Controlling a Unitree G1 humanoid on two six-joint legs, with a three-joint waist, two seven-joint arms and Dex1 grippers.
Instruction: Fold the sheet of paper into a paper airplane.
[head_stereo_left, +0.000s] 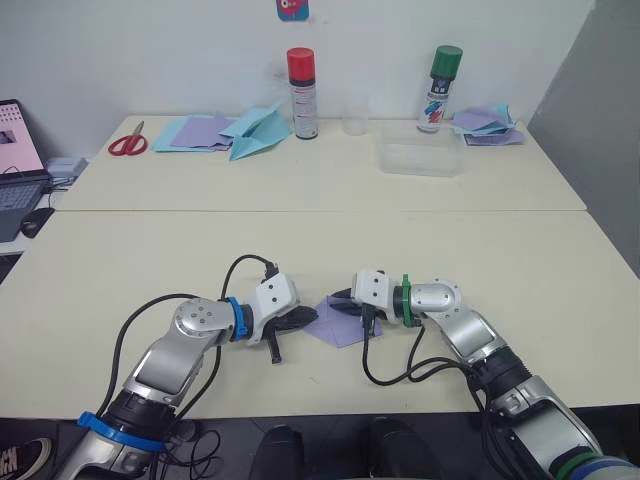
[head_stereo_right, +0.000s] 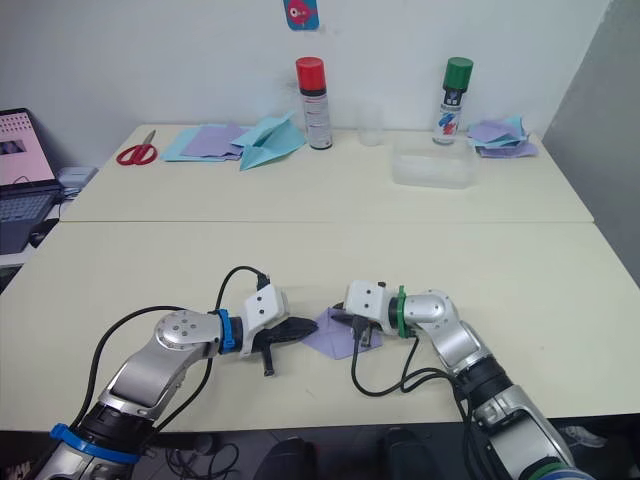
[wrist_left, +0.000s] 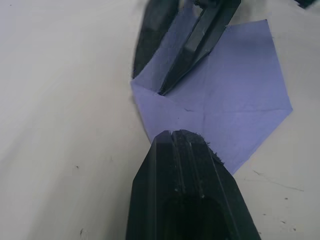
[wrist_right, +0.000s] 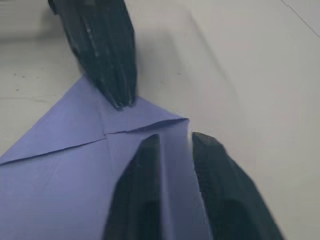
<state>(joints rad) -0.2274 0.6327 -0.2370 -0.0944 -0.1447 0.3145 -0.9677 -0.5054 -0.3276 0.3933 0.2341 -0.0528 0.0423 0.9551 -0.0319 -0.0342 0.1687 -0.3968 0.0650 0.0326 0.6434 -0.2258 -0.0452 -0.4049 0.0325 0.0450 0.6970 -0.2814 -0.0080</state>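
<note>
The sheet of paper (head_stereo_left: 341, 329) is lavender and partly folded, with creases and a turned-over flap. It lies flat near the front edge of the near table, between my two grippers. My left gripper (head_stereo_left: 307, 318) is shut, and its tip (wrist_left: 180, 136) rests on the paper's (wrist_left: 235, 90) left corner. From the right, my right gripper (wrist_right: 175, 142) is slightly open around a raised fold of the paper (wrist_right: 60, 170), with one finger on each side of it. The two gripper tips sit a few centimetres apart.
On the far table stand a red-capped spray can (head_stereo_left: 301, 92), a green-capped can (head_stereo_left: 438, 88), a clear cup (head_stereo_left: 353, 115) and a clear container (head_stereo_left: 420, 157). Red scissors (head_stereo_left: 127, 143), a light-blue paper airplane (head_stereo_left: 258, 130) and paper stacks (head_stereo_left: 200, 132) (head_stereo_left: 488, 125) lie there too. A laptop (head_stereo_left: 15, 170) sits far left.
</note>
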